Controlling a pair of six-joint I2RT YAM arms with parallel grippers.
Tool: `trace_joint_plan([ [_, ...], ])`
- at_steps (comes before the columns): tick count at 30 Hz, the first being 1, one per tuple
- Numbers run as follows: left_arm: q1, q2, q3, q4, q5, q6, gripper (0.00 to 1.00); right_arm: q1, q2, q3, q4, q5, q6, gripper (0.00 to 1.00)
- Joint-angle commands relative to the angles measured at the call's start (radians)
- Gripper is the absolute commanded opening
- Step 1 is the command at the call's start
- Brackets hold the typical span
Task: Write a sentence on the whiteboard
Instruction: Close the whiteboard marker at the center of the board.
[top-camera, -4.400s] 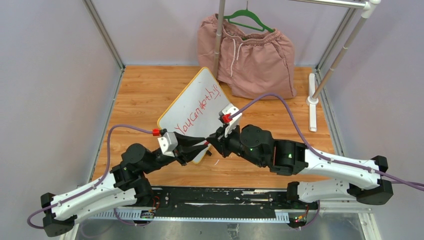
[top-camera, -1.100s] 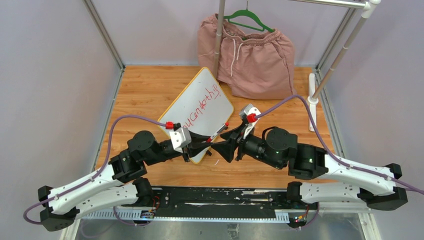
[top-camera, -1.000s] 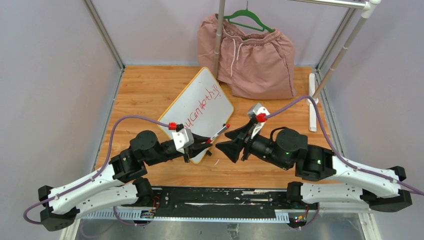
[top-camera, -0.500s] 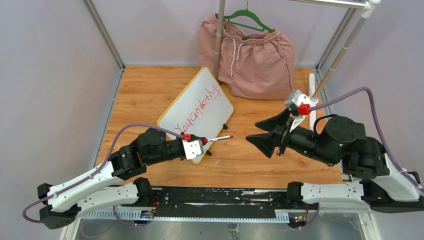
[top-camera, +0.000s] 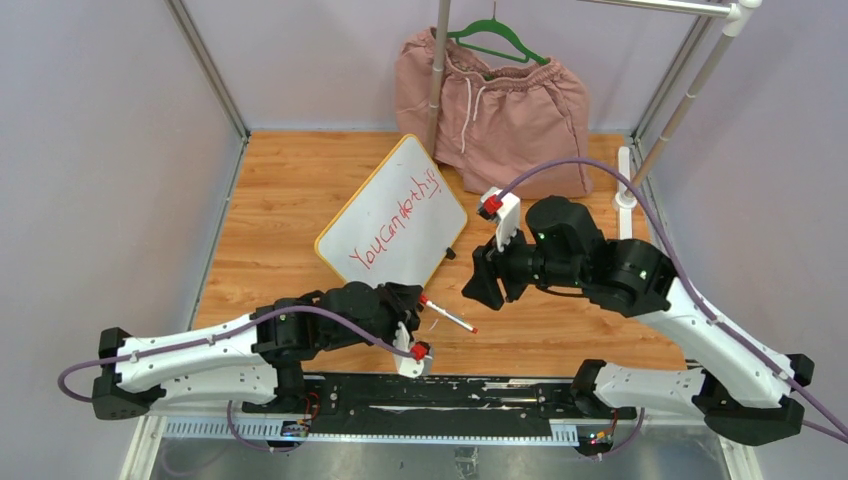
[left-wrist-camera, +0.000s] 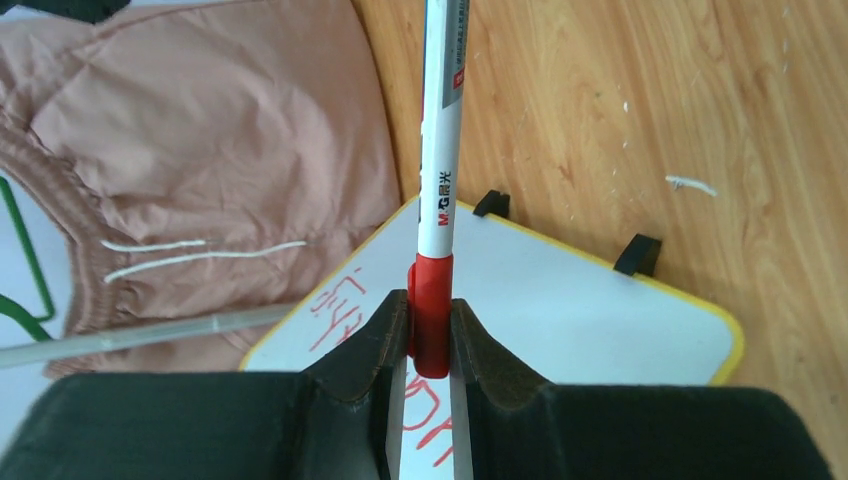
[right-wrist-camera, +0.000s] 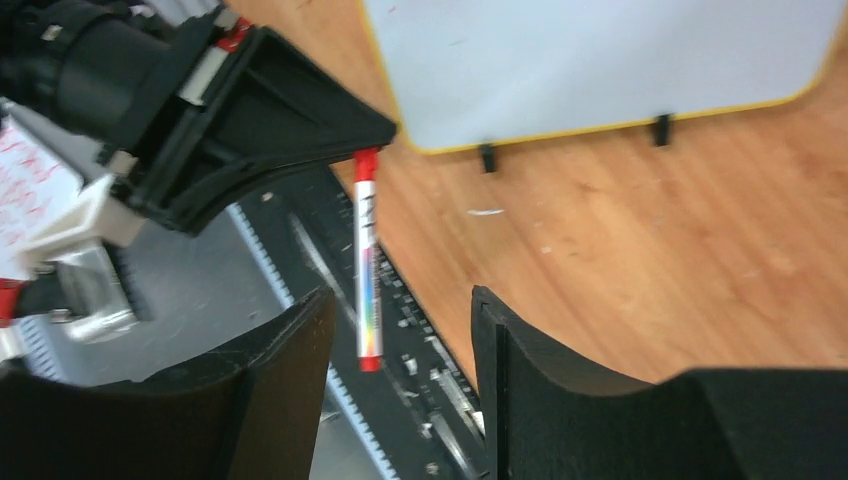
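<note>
"Left wrist view first: what's in your left gripper (left-wrist-camera: 428, 322)?"

"I'm pinching a marker (left-wrist-camera: 440, 180) by one red end, jaws pressed tight against it. Its white barrel sticks out over the wooden table (top-camera: 290, 200)."

"And the other side?"

"My right gripper (top-camera: 484, 290) hangs partly open with nothing in it, near the marker's free tip but not touching it."

"Where's the whiteboard?"

"The whiteboard (top-camera: 395, 225) sits on the table just beyond both my grippers, turned on a diagonal, apart from them. The sentence (top-camera: 398, 218) runs along it in red, roughly 'YouCandothis'. Farther back lie pink shorts (top-camera: 500, 110), a green hanger (top-camera: 495, 38) at their top."
</note>
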Motion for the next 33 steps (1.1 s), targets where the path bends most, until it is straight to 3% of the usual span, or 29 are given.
trace_joint_plan([
  [1,-0.048,-0.011,-0.054,0.113,-0.146,0.192,0.0,-0.026,0.002,-0.092,0.088,-0.281,0.101,0.55],
  [11,-0.061,-0.037,-0.136,0.302,-0.199,0.409,0.0,-0.026,-0.014,-0.298,0.207,-0.309,0.21,0.56],
  [22,-0.067,-0.083,-0.158,0.327,-0.136,0.442,0.0,-0.026,0.052,-0.295,0.207,-0.286,0.17,0.52],
  [32,-0.068,-0.106,-0.185,0.324,-0.129,0.441,0.01,-0.026,0.048,-0.298,0.26,-0.31,0.181,0.0],
  [33,-0.068,-0.105,-0.188,0.331,-0.129,0.426,0.15,-0.026,0.04,-0.304,0.276,-0.314,0.182,0.0],
])
